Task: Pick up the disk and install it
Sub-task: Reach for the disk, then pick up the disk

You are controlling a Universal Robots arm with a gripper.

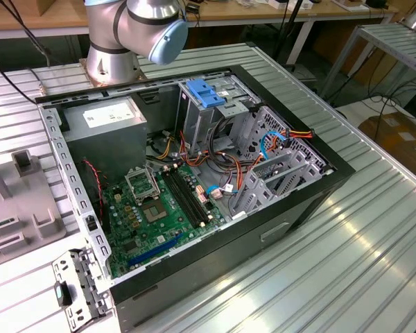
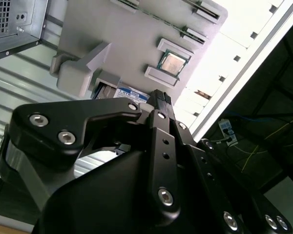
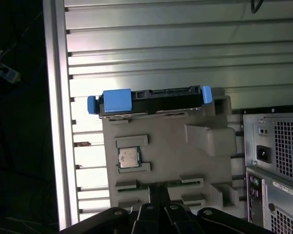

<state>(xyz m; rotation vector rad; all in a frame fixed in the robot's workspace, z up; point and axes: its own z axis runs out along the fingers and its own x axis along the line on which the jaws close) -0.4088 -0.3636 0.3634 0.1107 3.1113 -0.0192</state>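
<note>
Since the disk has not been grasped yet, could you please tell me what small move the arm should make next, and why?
Probably open the pincer and ease it toward the flat dark metal disk with blue plastic side rails. The pincer looks shut and empty, apart from the disk, which stands on edge in the grey plastic fixture.

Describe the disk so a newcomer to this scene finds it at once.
In the first wrist view, a grey fixture plate lies on the ribbed metal table beside the computer case. The disk stands on edge along one end of it. It is dark with bright blue rails, unlike the small square chip lying flat in the plate.
</note>
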